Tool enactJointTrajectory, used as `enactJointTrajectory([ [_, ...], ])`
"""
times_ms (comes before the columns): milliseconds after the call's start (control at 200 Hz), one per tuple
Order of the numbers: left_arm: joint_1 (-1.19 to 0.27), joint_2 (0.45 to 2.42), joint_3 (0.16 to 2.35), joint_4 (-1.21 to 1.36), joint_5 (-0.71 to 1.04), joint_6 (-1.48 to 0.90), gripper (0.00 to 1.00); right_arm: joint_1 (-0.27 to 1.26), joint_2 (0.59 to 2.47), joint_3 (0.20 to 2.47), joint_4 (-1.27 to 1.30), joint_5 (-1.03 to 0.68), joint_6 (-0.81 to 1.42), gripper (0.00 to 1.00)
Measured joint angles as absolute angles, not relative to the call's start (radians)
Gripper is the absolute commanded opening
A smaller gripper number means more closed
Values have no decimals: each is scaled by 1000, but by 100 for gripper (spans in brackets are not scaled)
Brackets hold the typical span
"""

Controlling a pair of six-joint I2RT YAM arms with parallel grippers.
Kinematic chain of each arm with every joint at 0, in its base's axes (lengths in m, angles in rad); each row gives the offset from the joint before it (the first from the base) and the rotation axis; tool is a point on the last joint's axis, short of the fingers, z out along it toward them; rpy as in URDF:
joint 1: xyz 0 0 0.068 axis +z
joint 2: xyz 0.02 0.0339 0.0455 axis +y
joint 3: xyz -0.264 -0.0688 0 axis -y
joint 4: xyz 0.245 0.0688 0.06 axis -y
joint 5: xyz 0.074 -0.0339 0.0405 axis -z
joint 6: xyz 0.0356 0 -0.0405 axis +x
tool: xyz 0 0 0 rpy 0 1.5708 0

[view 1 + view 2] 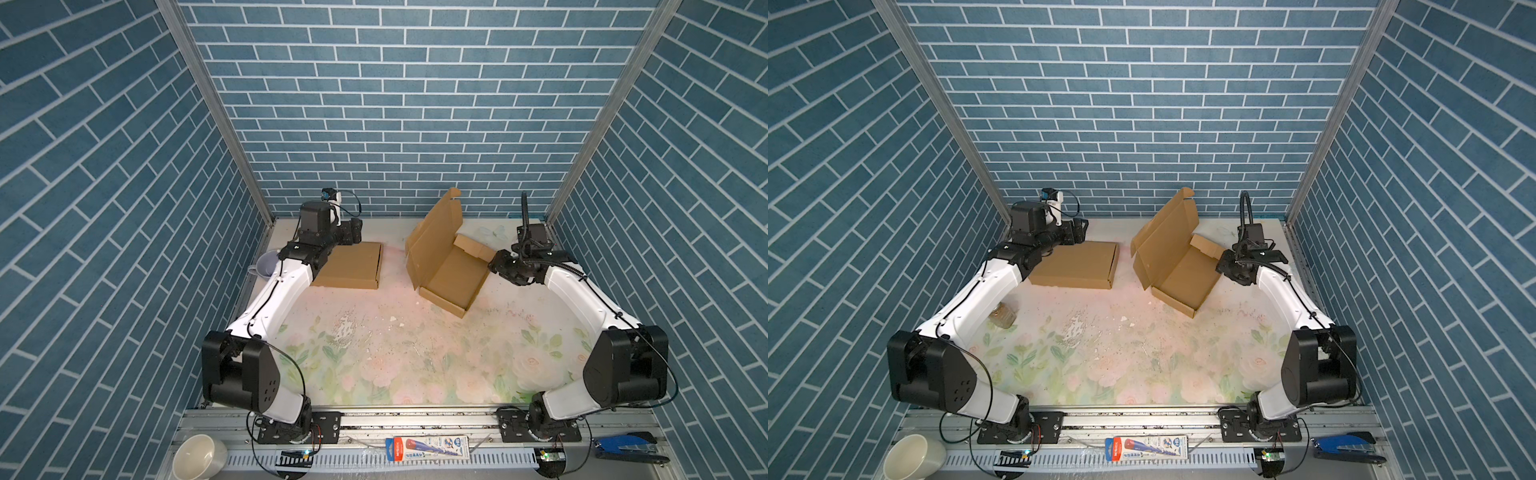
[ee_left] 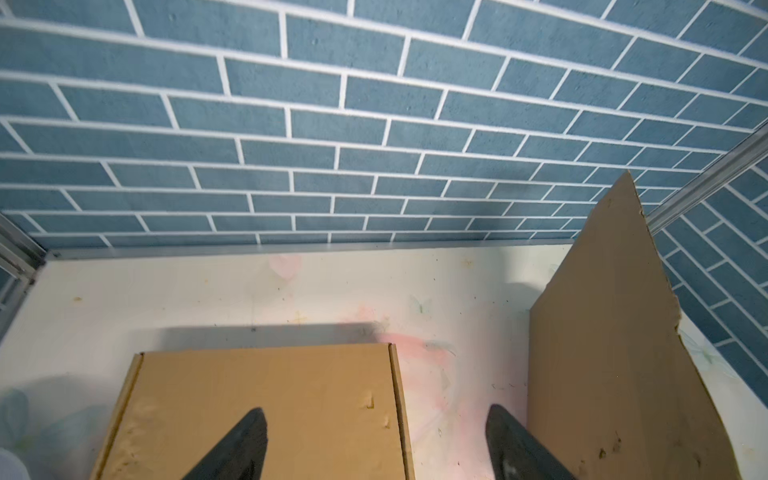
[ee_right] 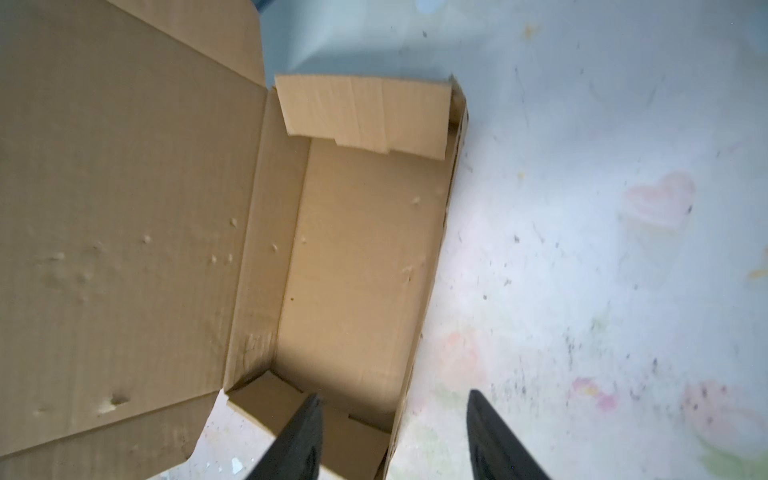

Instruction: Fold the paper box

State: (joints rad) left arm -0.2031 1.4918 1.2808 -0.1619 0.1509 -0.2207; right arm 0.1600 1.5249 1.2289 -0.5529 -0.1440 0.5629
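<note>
The open paper box [image 1: 453,276] stands on the right far part of the table [image 1: 395,353], turned at an angle, with its lid [image 1: 436,232] raised steeply and its tip close to the back wall [image 1: 395,124]. A short end flap [image 3: 365,112] leans inward over the far end of the tray. The right gripper [image 3: 394,395] is at the box's near-right end with its fingers apart and pinching nothing. One finger is above the end flap and the other above bare table, with the side wall's edge showing between them. The left gripper [image 2: 374,411] hangs above a second, closed flat box [image 1: 353,268], fingers widely spread and empty. There is a narrow strip of table between this box and the raised lid. The near half of the table is free. A pale bowl [image 1: 266,264] sits at the left edge, and a jar [image 1: 1003,316] is half hidden under the left arm. On the front rail lie a white cup [image 1: 199,457], a packaged pen [image 1: 428,449] and a blue stapler [image 1: 623,446]. Both wrist views cut off the fingers' bases.
</note>
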Motion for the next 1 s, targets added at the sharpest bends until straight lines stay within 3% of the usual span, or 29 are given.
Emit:
enactJointTrajectory([
  [120,-203,1478,1220,-151,158,-291,85,128,1594,1249,-498,-154,509,61],
  [235,-203,1462,1159,-151,149,-336,99,103,1697,1316,-479,-164,483,61],
  [295,-203,1446,1122,-151,139,-347,100,95,1752,1362,-467,-169,471,60],
  [470,-194,1342,968,-97,118,-397,99,76,1851,1442,-439,-190,462,60],
  [695,-142,1320,925,-88,221,-511,84,67,1926,1511,-429,-220,436,60],
  [1000,-309,1354,897,-157,243,-546,84,67,2088,1676,-395,-231,385,60],
])
